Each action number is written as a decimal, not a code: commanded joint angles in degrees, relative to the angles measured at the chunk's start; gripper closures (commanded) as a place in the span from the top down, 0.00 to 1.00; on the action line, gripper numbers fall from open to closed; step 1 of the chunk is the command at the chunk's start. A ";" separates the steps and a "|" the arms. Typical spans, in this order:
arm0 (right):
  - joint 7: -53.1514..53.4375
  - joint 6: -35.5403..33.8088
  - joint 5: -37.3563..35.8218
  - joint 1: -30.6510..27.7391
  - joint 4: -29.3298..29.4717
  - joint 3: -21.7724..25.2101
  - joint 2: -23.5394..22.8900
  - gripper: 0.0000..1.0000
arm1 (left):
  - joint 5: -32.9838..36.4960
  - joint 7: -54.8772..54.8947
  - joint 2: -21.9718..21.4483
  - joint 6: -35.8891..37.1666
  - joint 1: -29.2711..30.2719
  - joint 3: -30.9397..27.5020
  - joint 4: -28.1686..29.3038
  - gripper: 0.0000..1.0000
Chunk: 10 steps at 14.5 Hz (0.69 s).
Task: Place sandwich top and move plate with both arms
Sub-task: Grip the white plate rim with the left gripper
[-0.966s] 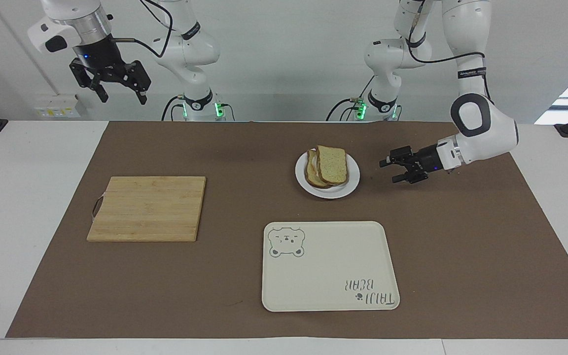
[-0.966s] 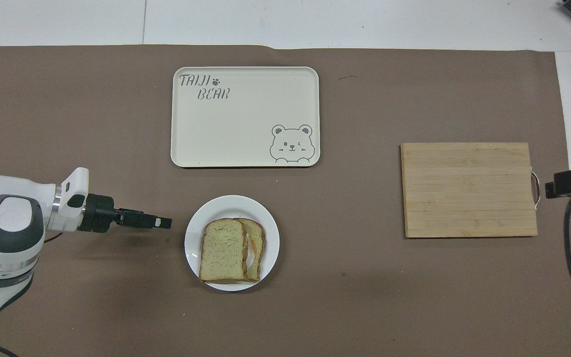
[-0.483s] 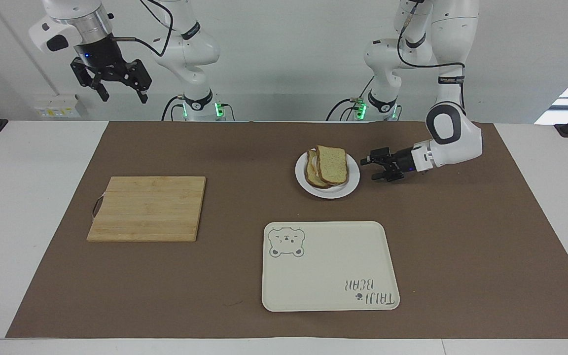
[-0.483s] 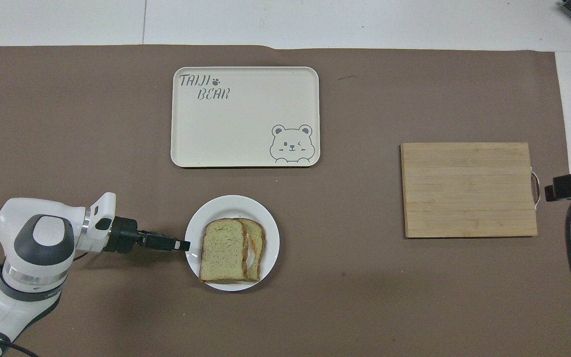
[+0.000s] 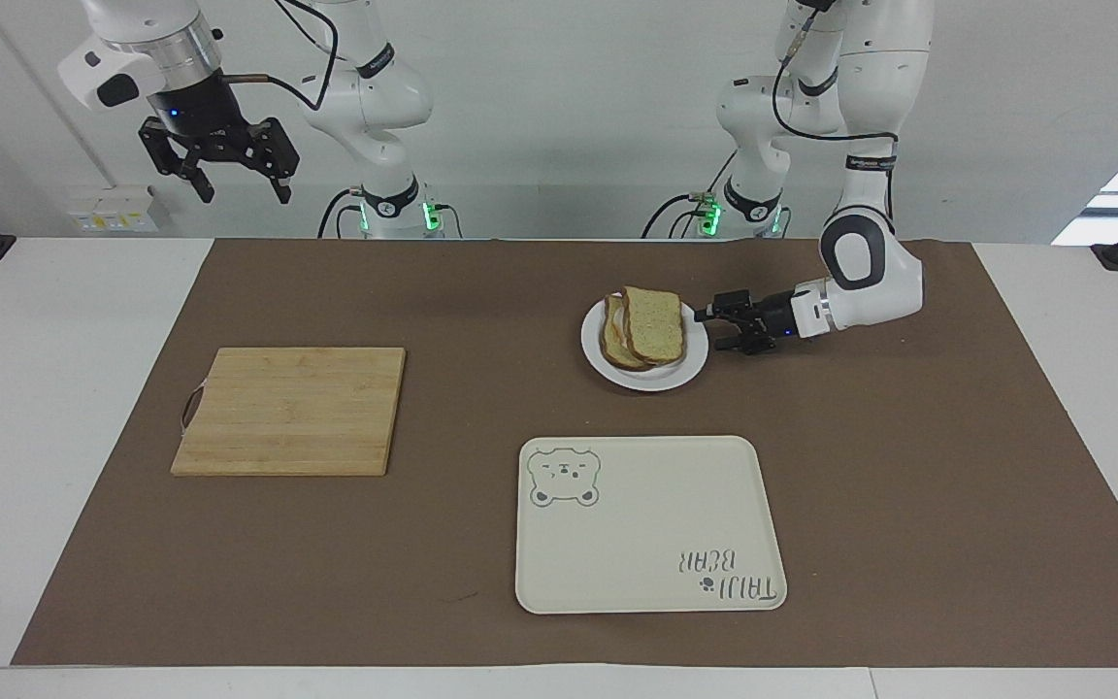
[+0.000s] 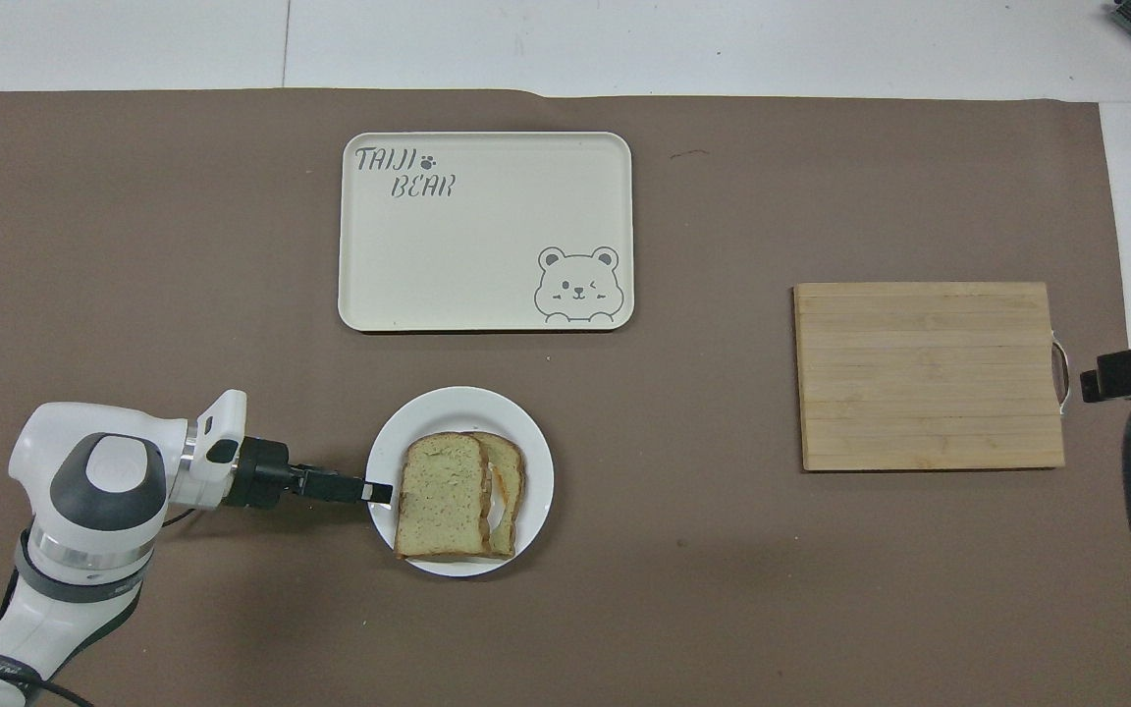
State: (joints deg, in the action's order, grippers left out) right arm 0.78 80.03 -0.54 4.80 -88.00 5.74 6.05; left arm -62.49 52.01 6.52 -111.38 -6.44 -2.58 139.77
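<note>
The small white plate (image 5: pixel 651 381) (image 6: pixel 457 398) sits on the brown mat in front of the left arm. On it the sandwich top (image 5: pixel 654 322) (image 6: pixel 443 494), a pale speckled slice, lies on a lower slice that peeks out toward the right arm's end. My left gripper (image 5: pixel 711 327) (image 6: pixel 384 491) lies low and level at the plate's rim on the left arm's end, open, its fingertips just over the rim. My right gripper (image 5: pixel 242 187) hangs open and empty, high above the right arm's end of the table.
A cream tray with a bear drawing (image 5: pixel 651 592) (image 6: pixel 487 147) lies farther from the robots than the plate. A wooden cutting board (image 5: pixel 289 411) (image 6: pixel 929 375) lies toward the right arm's end. Bare brown mat surrounds them.
My left gripper has come down through the air toward the plate and now reaches its rim. The right arm has hardly moved. Plate and bread stay put.
</note>
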 commanded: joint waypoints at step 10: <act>-1.66 1.10 -0.52 -0.76 -2.26 -0.29 1.60 1.00 | -4.04 2.66 -0.46 -0.50 -1.12 -0.59 2.43 0.58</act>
State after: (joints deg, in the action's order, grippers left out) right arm 0.78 80.04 -0.54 4.80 -88.43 5.75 6.17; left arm -64.74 53.20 6.54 -111.38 -6.56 -2.56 140.97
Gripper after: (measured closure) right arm 0.000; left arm 0.410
